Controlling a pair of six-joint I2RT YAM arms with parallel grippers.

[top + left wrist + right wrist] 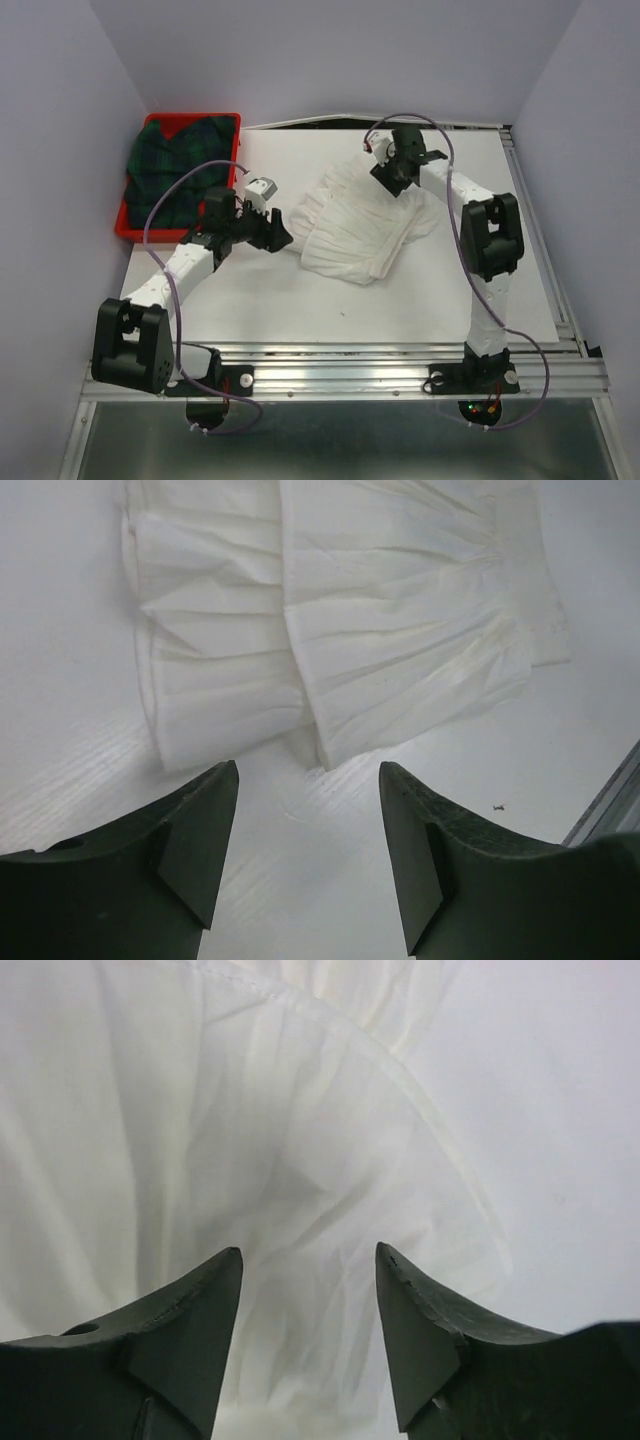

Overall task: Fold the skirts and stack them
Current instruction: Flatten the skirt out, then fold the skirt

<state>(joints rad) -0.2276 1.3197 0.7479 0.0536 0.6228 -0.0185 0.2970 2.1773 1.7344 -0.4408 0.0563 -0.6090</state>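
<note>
The white ruffled skirt [362, 222] lies spread and rumpled in the middle of the white table. The plaid green-and-navy skirt [178, 170] lies bunched in the red tray [124, 226] at the back left. My left gripper [283, 237] is open and empty, just left of the white skirt's edge; the left wrist view shows the skirt's tiers [340, 630] ahead of the open fingers [205, 820]. My right gripper [393, 182] is open above the skirt's far edge; the right wrist view shows thin white cloth [250, 1150] between and below its fingers [410, 1310].
The white table top [300, 300] ends in a metal rail [340, 352] at the near edge. A gap and frame run along the right side [530, 230]. Grey walls close in the left, back and right.
</note>
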